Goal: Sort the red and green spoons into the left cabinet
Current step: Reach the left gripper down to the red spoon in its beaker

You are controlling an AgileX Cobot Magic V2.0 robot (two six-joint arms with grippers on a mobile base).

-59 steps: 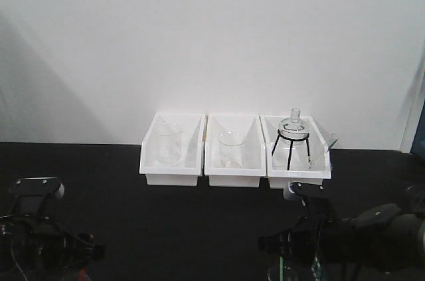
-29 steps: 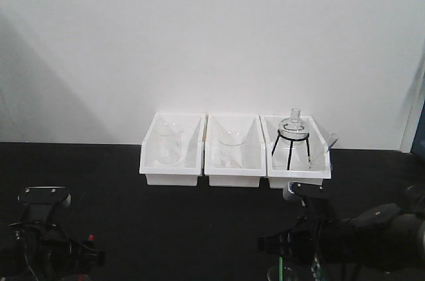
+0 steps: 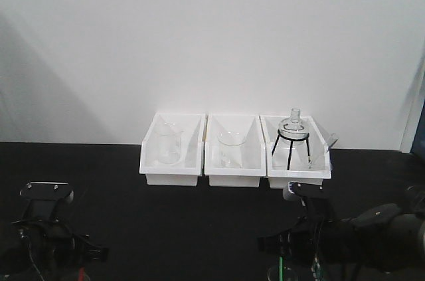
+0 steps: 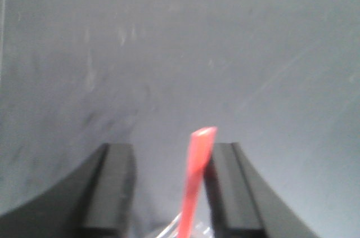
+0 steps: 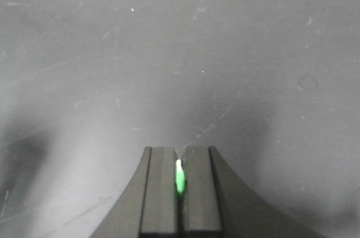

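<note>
Jaws of the right gripper are pressed together at the bottom centre of its wrist view, pinching the green spoon. The left gripper is about half open at the bottom of its view. The red spoon rises between its jaws, leaning against the one at frame right.

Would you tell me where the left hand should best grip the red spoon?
Probably on the straight handle just below its top end, closing from both sides: the red spoon runs lengthwise between the left hand's open fingers, close against one.
</note>
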